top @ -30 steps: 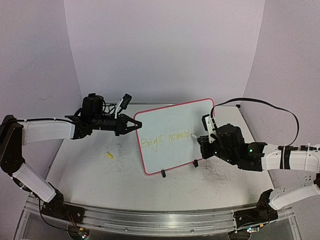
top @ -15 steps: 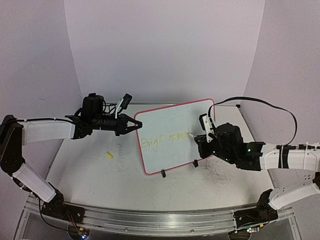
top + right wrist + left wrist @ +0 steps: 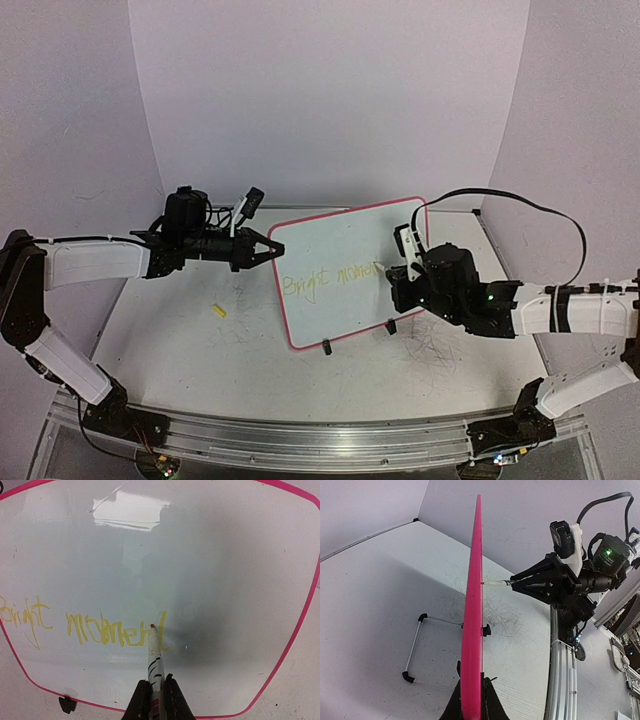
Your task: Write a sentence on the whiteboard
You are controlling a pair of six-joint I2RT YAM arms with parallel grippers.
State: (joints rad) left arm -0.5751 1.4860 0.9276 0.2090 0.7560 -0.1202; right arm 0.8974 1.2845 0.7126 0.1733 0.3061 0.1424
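Your sentence [image 3: 100, 630] so far reads "Bright momen" in thin yellow strokes, with the tall stem of a t just after the n. It runs across the lower left part of the whiteboard [image 3: 210, 555] in your right wrist view, and across the board's middle seen from above. The whiteboard stands on edge on the worktop [image 3: 170, 345], pink rim all round. A wire stand [image 3: 417, 645] props it on the side away from the writing, and small black clips [image 3: 326, 347] sit along its lower edge.

The marker [image 3: 154, 660] has its yellow tip touching the board just left of the t's stem. Your right end effector [image 3: 152, 692] is clamped on the marker's barrel, a finger tight on each side. Your left end effector [image 3: 470, 700] is closed on the whiteboard's rim at the end nearest "Bright", one finger on either face.

On the worktop to the left of the board lies a small yellow piece [image 3: 219, 310], well apart from it. Grey scribbles [image 3: 435, 352] mark the worktop below your right arm.
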